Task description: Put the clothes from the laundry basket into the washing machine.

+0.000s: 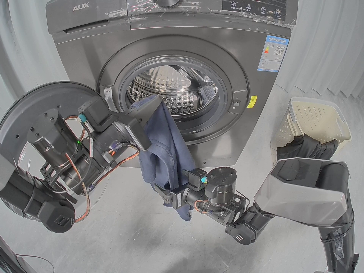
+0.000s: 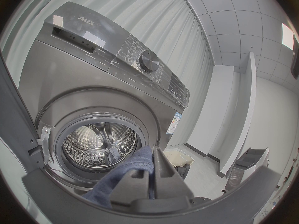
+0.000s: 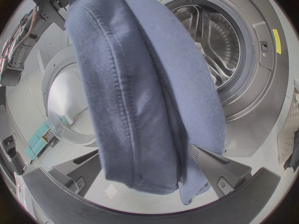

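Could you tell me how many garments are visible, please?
2: a blue fabric garment hanging from the left end effector, a black garment draped in the cream plastic laundry basket; more may lie hidden.

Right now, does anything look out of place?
The dark blue cloth garment dangles outside the grey washing machine, held by the left gripper; black clothes slump over the rim of the cream plastic laundry basket.

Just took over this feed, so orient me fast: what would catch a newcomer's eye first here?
A dark blue cloth garment hangs from the left hand, right before the open steel drum of the grey front-loading washing machine. The right hand sits open around its lower end. A black garment drapes over the rim of the cream perforated laundry basket on the right.
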Available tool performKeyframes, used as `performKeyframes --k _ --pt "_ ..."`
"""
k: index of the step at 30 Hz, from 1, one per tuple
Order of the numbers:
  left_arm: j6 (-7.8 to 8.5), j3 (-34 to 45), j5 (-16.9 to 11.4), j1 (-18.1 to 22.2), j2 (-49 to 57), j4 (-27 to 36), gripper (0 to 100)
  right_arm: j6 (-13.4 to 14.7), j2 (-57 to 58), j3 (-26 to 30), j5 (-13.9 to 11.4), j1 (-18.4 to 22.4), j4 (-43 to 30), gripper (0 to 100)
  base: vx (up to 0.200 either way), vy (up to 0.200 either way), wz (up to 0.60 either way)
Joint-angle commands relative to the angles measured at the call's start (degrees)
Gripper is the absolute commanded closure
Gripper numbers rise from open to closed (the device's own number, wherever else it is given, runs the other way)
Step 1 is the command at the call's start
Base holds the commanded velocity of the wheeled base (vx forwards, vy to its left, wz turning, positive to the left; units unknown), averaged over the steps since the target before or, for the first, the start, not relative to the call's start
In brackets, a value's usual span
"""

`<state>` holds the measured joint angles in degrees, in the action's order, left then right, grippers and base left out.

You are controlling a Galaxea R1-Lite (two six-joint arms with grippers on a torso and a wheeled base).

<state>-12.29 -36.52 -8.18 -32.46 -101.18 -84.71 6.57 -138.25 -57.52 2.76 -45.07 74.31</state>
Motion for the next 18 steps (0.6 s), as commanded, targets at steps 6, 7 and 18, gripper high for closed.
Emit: performKeyframes --k 6,7,18 --pt "-0.02 0.1 0.0 0.0 0.0 0.0 100 0.0 -0.7 -0.1 0.1 0.7 0.5 100 0.000 0.000 0.00" --pt "-0.02 0.1 0.0 0.0 0.0 0.0 100 0.0 -0.7 -0.1 0.1 0.7 0.5 100 0.000 0.000 0.00" --pt "0.07 1.1 0.0 3.5 -0.6 -0.9 100 -1.0 13.5 10.8 -0.4 1.1 0.4 100 0.000 0.000 0.00"
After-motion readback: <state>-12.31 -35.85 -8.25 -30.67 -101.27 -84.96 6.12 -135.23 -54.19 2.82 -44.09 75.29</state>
